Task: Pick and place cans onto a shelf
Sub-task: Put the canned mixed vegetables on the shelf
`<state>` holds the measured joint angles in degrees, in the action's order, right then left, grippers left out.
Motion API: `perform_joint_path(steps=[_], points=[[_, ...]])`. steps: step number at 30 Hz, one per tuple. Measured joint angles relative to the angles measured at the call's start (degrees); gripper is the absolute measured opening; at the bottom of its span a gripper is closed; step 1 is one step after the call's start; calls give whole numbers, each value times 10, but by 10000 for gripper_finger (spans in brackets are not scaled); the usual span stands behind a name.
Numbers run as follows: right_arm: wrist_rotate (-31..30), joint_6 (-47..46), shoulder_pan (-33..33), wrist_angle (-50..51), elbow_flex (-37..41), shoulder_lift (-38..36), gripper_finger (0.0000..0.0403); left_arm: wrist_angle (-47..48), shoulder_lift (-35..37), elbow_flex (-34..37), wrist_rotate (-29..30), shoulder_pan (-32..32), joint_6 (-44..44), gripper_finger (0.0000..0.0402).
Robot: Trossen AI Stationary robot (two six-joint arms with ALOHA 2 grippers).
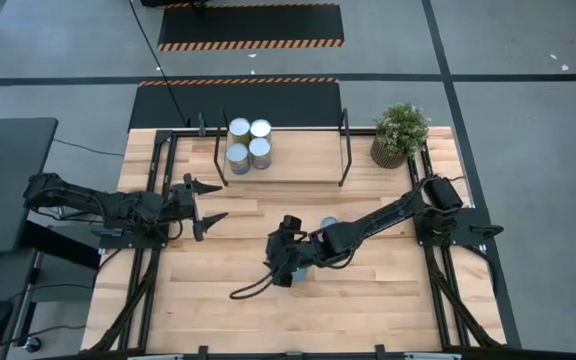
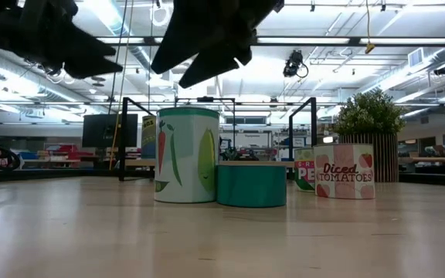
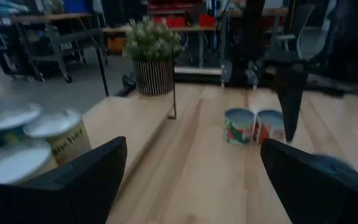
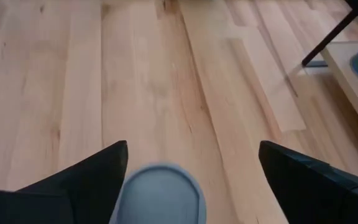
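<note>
Several cans (image 1: 249, 141) stand upright on the wooden shelf (image 1: 298, 160) at the table's far side; they also show in the left wrist view (image 3: 42, 134). More cans stand on the table near its middle, among them a tall white one (image 2: 186, 154), a short teal one (image 2: 251, 184) and a "Diced Tomatoes" one (image 2: 344, 171). My right gripper (image 1: 286, 257) is open above this group. A grey can top (image 4: 159, 193) shows between its fingers, which do not touch it. My left gripper (image 1: 211, 203) is open and empty, in front of the shelf's left end.
A potted green plant (image 1: 400, 133) stands at the table's far right corner. Black metal uprights (image 1: 345, 145) frame the shelf. The shelf board's right part is bare. Bare tabletop (image 1: 368, 300) lies toward the near edge.
</note>
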<state>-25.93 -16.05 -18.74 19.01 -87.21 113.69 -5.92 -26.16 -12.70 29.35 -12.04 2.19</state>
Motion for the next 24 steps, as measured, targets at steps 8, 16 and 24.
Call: perform_joint_path(steps=[8,16,24], points=[[14,29,-2,4,1,16,398,6,-1,0,0,4,1,375],[47,41,-3,6,1,16,399,23,-1,0,-4,4,21,375],[32,42,-10,-25,53,16,398,32,-1,0,-18,4,46,375]])
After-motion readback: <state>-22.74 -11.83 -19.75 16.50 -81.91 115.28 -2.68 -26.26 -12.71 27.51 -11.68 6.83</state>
